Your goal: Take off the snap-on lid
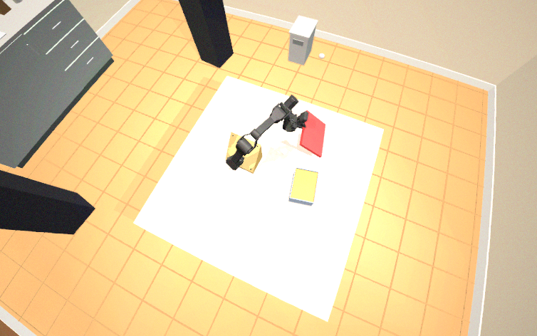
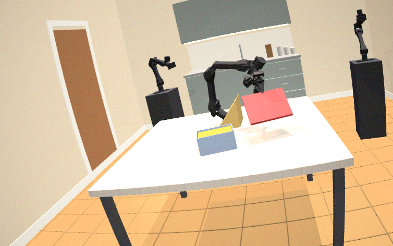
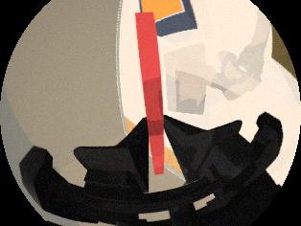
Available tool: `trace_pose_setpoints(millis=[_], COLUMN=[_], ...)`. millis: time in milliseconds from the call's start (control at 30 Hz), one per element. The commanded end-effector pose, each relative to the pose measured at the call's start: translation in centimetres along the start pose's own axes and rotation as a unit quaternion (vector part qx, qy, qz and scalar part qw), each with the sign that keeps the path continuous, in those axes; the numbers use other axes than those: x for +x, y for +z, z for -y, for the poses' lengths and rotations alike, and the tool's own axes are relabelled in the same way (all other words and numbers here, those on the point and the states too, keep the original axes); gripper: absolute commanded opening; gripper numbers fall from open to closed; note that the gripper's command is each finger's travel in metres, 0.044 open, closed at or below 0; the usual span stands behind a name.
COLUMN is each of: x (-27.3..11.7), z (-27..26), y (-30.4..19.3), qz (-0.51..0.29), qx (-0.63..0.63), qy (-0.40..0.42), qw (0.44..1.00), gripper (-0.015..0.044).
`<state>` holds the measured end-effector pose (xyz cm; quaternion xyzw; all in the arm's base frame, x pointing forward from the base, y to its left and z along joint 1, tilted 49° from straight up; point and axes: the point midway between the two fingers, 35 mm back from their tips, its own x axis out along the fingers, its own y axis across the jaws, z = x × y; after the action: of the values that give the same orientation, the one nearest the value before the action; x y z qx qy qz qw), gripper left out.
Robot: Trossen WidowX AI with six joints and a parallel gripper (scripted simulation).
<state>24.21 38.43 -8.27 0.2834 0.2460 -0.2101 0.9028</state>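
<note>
Partly hidden, the one red lid [image 1: 313, 134] [image 2: 267, 106] [image 3: 150, 57] tilts — pinched by the claw [image 1: 304, 123] [image 2: 262, 90] [image 3: 153, 120]. One box [image 1: 303, 201] [image 2: 217, 144] [image 3: 178, 26] sits open — its yellow inside visible.

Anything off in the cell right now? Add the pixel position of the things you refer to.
Only the red lid [image 1: 313, 134] [image 2: 267, 106] [image 3: 149, 57]: it's steeply tilted, pinched at its edge by the gripper [image 2: 262, 91] [image 3: 153, 120]. Probably just mid-carry. The open blue box [image 1: 301, 201] [image 2: 217, 143] [image 3: 178, 27] stands upright; no spill or damage visible.
</note>
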Motion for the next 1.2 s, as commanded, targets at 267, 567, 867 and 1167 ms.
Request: trace_pose_setpoints(millis=[267,567,867,1167], x=[0.8,1.3,1.8,2.2], z=[1.0,1.5,2.1,2.6], y=[0.4,0.4,0.4,0.4], qz=[0.002,0.002,0.002,0.002], qx=[0.001,0.001,0.001,0.001], qy=[0.003,0.003,0.003,0.003], qw=[1.0,1.0,1.0,1.0], gripper=[0.0,0.0,0.0,0.0])
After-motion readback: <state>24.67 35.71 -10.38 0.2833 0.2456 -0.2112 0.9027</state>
